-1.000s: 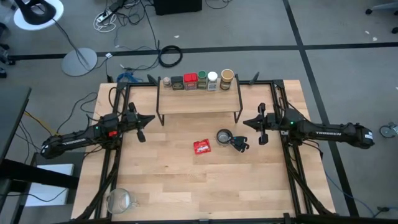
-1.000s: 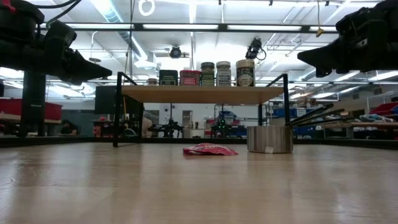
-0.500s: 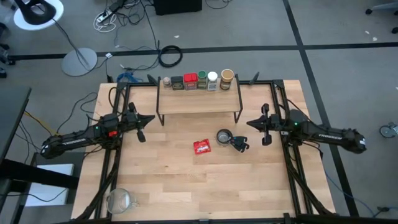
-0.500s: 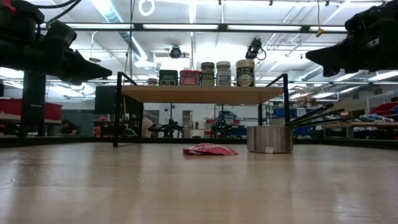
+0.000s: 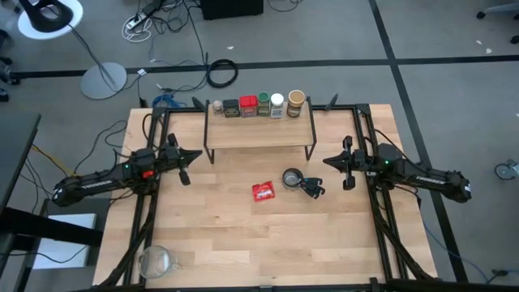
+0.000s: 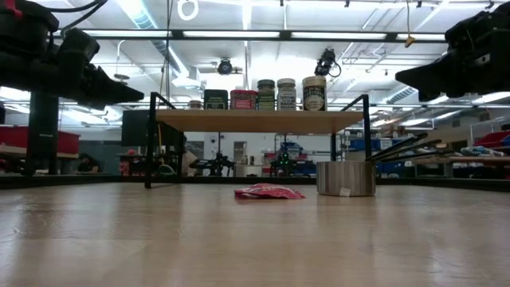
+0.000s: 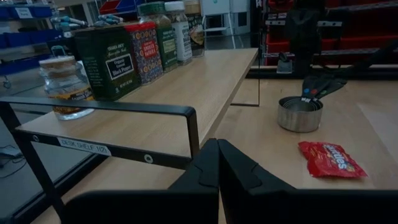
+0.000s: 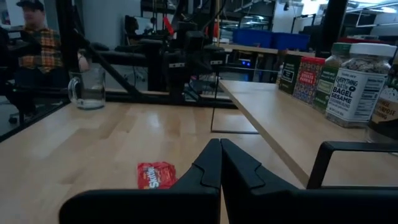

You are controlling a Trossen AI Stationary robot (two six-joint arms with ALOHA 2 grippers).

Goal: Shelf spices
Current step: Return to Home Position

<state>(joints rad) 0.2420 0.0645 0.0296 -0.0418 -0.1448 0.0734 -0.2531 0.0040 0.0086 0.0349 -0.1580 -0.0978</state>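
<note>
Since the spices (image 5: 248, 105) stand on the shelf (image 5: 258, 134) ahead of the left jaws and right jaws, both closed and empty, you should retract each arm level, clear of it.

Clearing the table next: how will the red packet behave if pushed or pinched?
The red packet looks thin and crinkled, so probably floppy and light. Lying flat on the table, it likely slides rather than rolls.
</note>
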